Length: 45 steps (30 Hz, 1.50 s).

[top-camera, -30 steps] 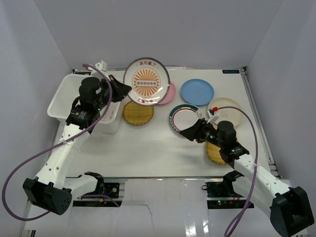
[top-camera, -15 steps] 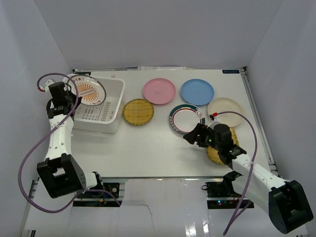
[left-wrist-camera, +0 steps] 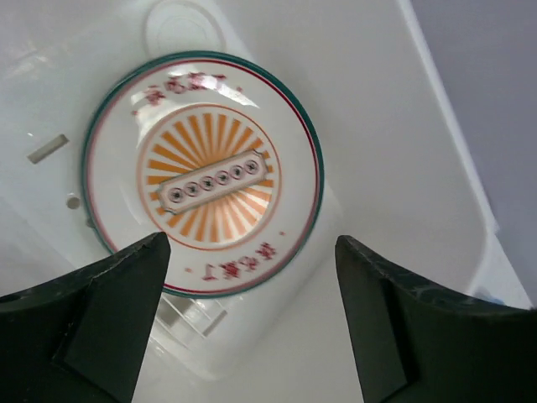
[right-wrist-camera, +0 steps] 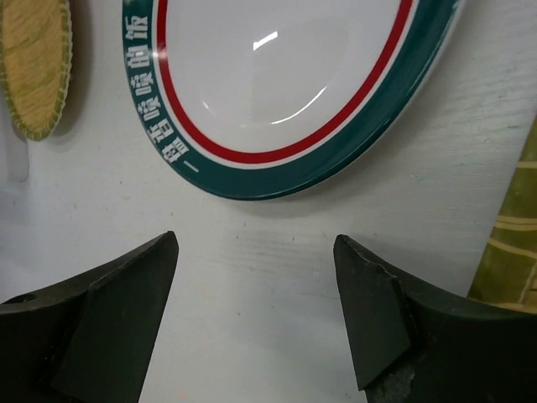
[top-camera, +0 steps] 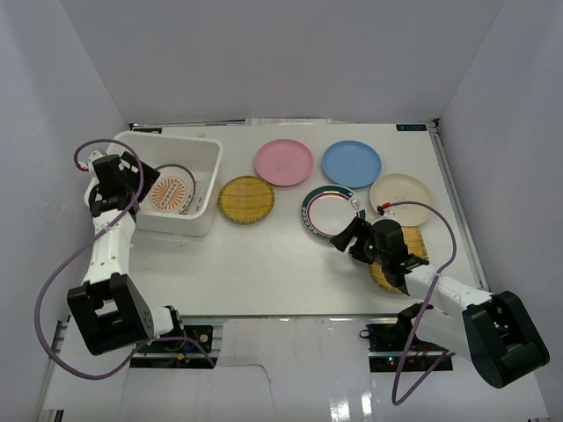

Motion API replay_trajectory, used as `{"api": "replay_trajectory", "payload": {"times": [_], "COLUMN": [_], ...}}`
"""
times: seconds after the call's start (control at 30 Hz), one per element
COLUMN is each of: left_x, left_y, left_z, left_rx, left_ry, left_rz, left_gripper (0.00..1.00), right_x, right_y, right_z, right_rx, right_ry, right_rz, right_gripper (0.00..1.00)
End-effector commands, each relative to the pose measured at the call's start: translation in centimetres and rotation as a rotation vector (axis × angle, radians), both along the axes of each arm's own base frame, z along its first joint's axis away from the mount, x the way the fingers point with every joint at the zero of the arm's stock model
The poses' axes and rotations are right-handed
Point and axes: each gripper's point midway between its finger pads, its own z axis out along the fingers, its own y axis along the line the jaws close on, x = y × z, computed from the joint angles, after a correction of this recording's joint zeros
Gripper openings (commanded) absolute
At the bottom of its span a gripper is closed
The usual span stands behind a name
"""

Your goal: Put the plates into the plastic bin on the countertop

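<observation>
Left wrist view first: the left gripper [left-wrist-camera: 252,252] has its two dark fingers spread wide with nothing between them, and it hangs over the plastic bin [left-wrist-camera: 403,168]. Beyond the fingertips, inside the bin, sits the sunburst plate [left-wrist-camera: 201,172], free of both fingers. It is white with orange rays around a small row of dots at the centre, red characters near its edge and a thin green and red line around the rim. I cannot tell whether it rests flat or leans on the bin's sloping wall. The bin itself is white, with a rolled rim and a slotted floor, and stands at the far left of the countertop [top-camera: 264,264]. On the other side, the right gripper [right-wrist-camera: 256,252] is also wide open and empty, low over bare white surface just short of the green-and-red-rimmed plate [right-wrist-camera: 277,75]. That plate is glossy white with a red ring inside a broad green band carrying white characters. To one side of it lies the round woven plate [right-wrist-camera: 33,67], and a corner of the rectangular woven plate [right-wrist-camera: 512,243] shows at the other side, partly under the right arm. Farther back on the countertop, the pink plate [top-camera: 283,162], blue plate [top-camera: 351,163] and cream plate [top-camera: 400,192] lie in a row.
</observation>
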Motion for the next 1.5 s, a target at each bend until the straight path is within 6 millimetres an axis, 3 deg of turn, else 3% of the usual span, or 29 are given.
{"api": "replay_trajectory", "payload": {"times": [0.0,0.03,0.07,0.27,0.47,0.53,0.6,0.73,0.77,0.93,0.97,1.1,1.2,1.23,1.3,1.37,1.47], "left_x": [-0.5,-0.8,-1.2,-3.5,-7.1,-8.8,-10.2,-13.0,-13.5,-14.6,-15.0,-15.1,-14.6,-14.0,-13.3,-12.2,-10.9], "left_y": [-2.9,-3.7,-4.4,-9.9,-19.3,-21.3,-22.7,-25.2,-25.6,-28.1,-29.2,-31.6,-33.5,-34.1,-34.6,-34.9,-34.1], "left_z": [4.1,4.1,5.7,10.6,11.1,11.3,10.8,8.9,8.3,6.1,5.4,2.2,0.9,1.3,0.4,0.0,-2.1], "left_rx": [-0.050,-0.066,-0.066,-0.046,-0.110,-0.121,-0.136,-0.204,-0.227,-0.247,-0.252,-0.227,-0.250,-0.252,-0.265,-0.244,-0.178], "left_ry": [-0.162,-0.174,-0.228,-0.363,-0.358,-0.361,-0.336,-0.252,-0.232,-0.160,-0.130,-0.044,-0.048,-0.089,-0.083,-0.094,-0.036], "left_rz": [-0.119,-0.146,-0.168,-0.383,-0.753,-0.846,-0.918,-1.066,-1.087,-1.137,-1.168,-1.189,-1.221,-1.233,-1.230,-1.213,-1.154], "left_gripper": [0.92,0.93,0.93,0.94,0.93,0.92,0.92,0.92,0.92,0.92,0.92,0.92,0.92,0.92,0.92,0.85,0.75], "right_x": [2.3,2.5,2.7,4.6,5.8,5.7,5.6,4.9,4.6,3.1,2.8,0.8,-1.0,-1.4,-2.7,-3.2,-3.3], "right_y": [-1.0,-0.9,-0.9,-0.9,-0.9,-0.7,-0.2,0.1,0.4,1.1,1.4,3.4,5.9,6.6,7.8,8.4,8.5], "right_z": [0.4,0.4,0.4,-0.2,-1.6,-2.2,-1.8,-0.2,1.2,5.4,7.4,10.0,11.8,12.5,13.1,13.8,14.4], "right_rx": [0.043,0.077,0.094,0.175,0.219,0.221,0.240,0.235,0.246,0.271,0.291,0.307,0.385,0.412,0.477,0.521,0.527], "right_ry": [-0.014,0.001,0.002,0.054,0.089,0.109,0.099,0.039,-0.004,-0.132,-0.186,-0.211,-0.210,-0.219,-0.185,-0.188,-0.206], "right_rz": [-0.167,-0.202,-0.220,-0.362,-0.447,-0.445,-0.427,-0.378,-0.344,-0.204,-0.169,0.020,0.199,0.244,0.339,0.384,0.400], "right_gripper": [0.80,0.79,0.77,0.65,0.52,0.40,0.25,0.13,0.08,0.08,0.08,0.08,0.08,0.08,0.08,0.08,0.08]}}
